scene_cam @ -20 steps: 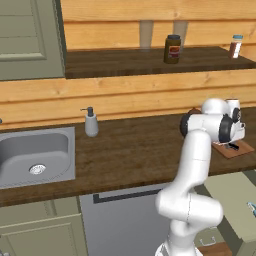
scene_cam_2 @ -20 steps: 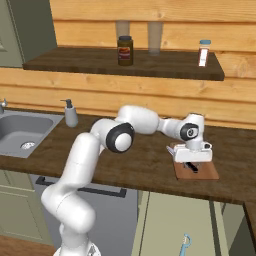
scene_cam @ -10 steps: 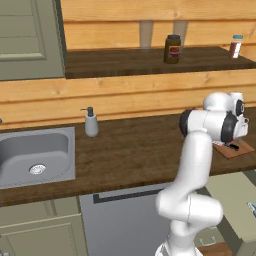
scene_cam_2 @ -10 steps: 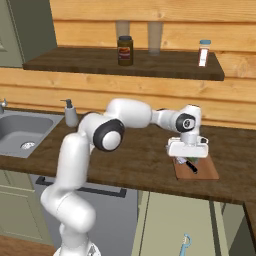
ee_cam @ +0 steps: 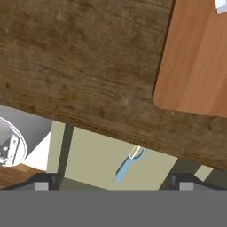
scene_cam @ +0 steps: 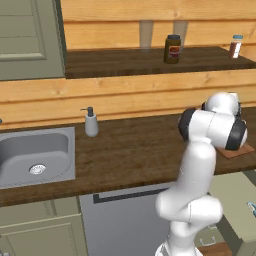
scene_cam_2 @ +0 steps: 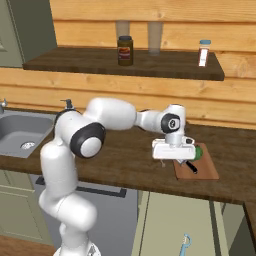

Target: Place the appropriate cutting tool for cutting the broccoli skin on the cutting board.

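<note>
The flat rectangular light reddish-brown wooden cutting board point(scene_cam_2: 202, 169) lies on the dark wooden counter point(scene_cam_2: 125, 155), close to the counter's front edge and toward its right end. The white arm's two-finger gripper point(scene_cam_2: 172, 150) hangs over the board's left edge, its pale body hiding the far left part of the board in the right base view. The fingers are spread.

The slim kitchen knife with a black handle point(scene_cam_2: 191, 167) lies on the board; only its dark handle end shows from under the gripper. That visible part runs slantwise, its free end pointing toward the board's front edge and to the right; the blade is hidden, so the rest of its long axis cannot be told. The small rounded bumpy green broccoli point(scene_cam_2: 198, 152) sits on the board near its back edge, just beside the gripper's right side.

In the hand view, a rounded corner of the board point(ee_cam: 195, 62) rests on the counter point(ee_cam: 80, 57), and beyond the counter's front edge a small pale bluish tool point(ee_cam: 128, 164) lies on a pale green cabinet surface point(ee_cam: 93, 155).

At the counter's left end is a grey sink point(scene_cam: 35, 157), with a pale soap dispenser point(scene_cam: 90, 122) to the right of it near the back edge. On the dark wooden shelf point(scene_cam_2: 125, 61) above stand a dark brown jar point(scene_cam_2: 125, 51) and a small blue-capped bottle point(scene_cam_2: 203, 53).
</note>
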